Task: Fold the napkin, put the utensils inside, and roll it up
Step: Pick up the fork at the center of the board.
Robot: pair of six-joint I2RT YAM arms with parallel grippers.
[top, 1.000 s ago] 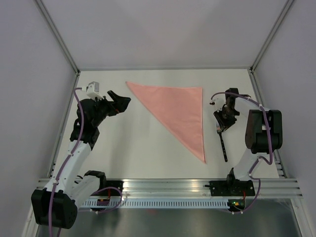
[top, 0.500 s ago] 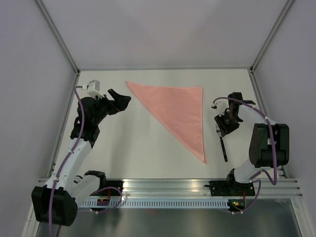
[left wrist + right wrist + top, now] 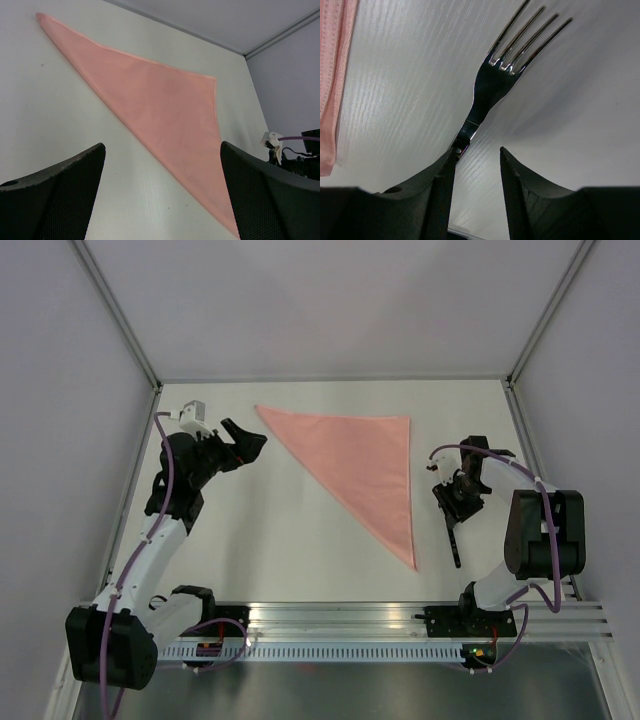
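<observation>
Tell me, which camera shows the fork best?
The right wrist view: the fork fills it, tines sharp. The top view shows only its thin dark handle, tiny. The left wrist view misses it.

1. The napkin (image 3: 362, 465) is lying flat as a folded triangle across the middle of the table (image 3: 260, 540), barely rising above the surface.
2. Broad bare table is showing between the napkin's slanted edge and the left gripper (image 3: 245, 443), which is hovering with its jaws wide apart by the napkin's far-left corner.
3. A narrower bare strip is running between the napkin's right edge and the fork (image 3: 455, 545).
4. The right gripper (image 3: 457, 502) is crowding the fork's tine end, fingers parted.
5. The left wall (image 3: 60, 440) and right wall (image 3: 590, 390) are hemming in the table's sides.
</observation>
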